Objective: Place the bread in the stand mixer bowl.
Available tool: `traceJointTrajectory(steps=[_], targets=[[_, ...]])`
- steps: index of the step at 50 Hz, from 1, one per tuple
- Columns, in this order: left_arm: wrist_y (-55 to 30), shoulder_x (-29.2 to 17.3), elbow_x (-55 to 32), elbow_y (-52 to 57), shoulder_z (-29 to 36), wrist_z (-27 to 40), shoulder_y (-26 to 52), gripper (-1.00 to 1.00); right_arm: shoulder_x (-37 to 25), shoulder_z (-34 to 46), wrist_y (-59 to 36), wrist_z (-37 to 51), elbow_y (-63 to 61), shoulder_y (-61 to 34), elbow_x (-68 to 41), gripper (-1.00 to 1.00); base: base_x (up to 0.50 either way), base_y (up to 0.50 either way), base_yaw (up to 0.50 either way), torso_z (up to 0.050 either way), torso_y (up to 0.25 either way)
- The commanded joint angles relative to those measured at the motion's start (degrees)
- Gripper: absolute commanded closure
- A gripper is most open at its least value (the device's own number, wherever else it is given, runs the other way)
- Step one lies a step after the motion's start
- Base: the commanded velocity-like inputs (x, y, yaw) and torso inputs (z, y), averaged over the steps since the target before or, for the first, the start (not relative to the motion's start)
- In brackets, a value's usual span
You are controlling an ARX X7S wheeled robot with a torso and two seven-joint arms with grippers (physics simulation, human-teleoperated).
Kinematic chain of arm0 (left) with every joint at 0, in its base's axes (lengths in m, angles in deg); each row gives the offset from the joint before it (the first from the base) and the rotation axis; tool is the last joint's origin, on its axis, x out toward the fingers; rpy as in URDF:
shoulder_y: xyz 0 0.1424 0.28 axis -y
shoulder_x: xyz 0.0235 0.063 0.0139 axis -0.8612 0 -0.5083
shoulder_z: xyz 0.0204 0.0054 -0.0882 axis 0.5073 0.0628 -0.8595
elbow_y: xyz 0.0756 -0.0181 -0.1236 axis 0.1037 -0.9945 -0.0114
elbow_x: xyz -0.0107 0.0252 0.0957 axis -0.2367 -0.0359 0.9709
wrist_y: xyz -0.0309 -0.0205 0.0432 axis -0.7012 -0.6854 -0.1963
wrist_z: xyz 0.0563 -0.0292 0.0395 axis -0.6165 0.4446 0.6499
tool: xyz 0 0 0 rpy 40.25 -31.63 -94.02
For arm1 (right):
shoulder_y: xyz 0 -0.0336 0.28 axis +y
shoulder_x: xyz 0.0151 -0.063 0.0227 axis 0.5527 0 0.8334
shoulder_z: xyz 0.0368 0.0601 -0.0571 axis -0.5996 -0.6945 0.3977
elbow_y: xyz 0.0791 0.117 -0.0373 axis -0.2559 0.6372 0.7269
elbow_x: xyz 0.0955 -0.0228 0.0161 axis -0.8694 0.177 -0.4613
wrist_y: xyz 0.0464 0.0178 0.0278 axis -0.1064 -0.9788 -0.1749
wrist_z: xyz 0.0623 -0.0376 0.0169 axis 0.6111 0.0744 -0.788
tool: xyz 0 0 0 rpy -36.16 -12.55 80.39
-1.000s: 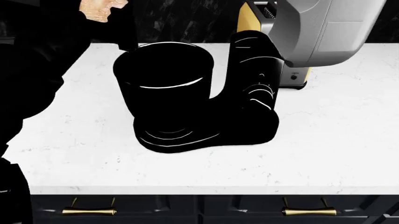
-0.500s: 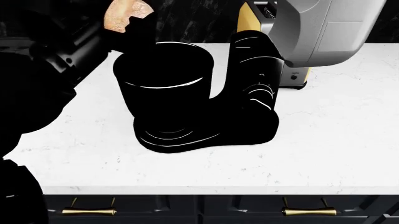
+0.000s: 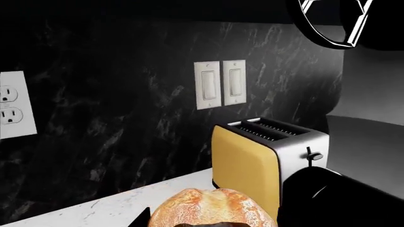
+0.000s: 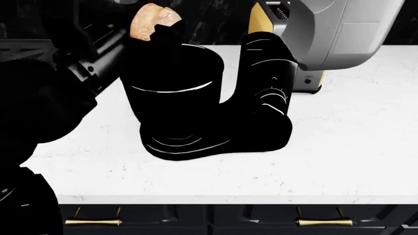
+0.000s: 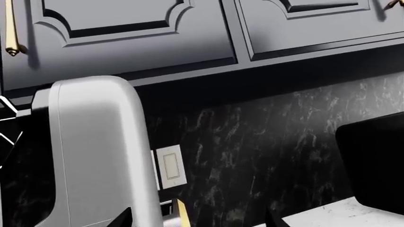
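bread: I'm carrying the bread in the left tool, clamped snug around the roll. It's hanging over the far-left rim of the stand mixer bowl, not centred over the opening as far as I can judge.
bowl: sitting on the white bench, big dark mouth, plenty wider than the roll, so it's a forgiving target.
right tool: I'm not seeing it properly in any view, just dark fingertip edges at the bottom of the right wrist view, so can't tell if it's open or closed.
what I'm doing now: lining up the drop.
how I'd do it well: I'm thinking nudge right and a bit nearer until the roll sits over the middle, then lower before letting go so it doesn't bounce off the rim.
watch out: toaster is just beyond the mixer, so I'm keeping the arm clear of it.
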Motion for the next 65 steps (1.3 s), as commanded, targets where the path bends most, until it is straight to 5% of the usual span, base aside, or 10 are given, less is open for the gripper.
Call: traceJointTrajectory(steps=[1,47,48,65], targets=[[2.2,0.7,0.3,-1.2,1.8,-0.4,-1.4,1.0,0.9,-0.1,-0.6,-1.1,-0.1,0.2,0.9,-1.0,0.0,0.0,0.0,0.0,0.0],[4.7,-1.2,-1.2,-1.5,2.5,0.2,-6.0,1.0,2.1,-0.5,-0.8,-2.8,-0.5,1.1,2.6,-1.0,0.0,0.0,0.0,0.0,0.0],[4.0,-1.1,-2.4,-1.4,1.7,0.3,-5.7,-1.0,2.2,-0.4,-0.8,-2.9,-0.7,1.1,2.5,-1.0,0.0,0.0,0.0,0.0,0.0],[4.1,-1.3,-3.3,-1.8,1.8,1.4,-5.7,-1.0,2.2,-0.3,-0.6,-3.3,-0.6,1.3,2.9,-1.0,0.0,0.0,0.0,0.0,0.0]])
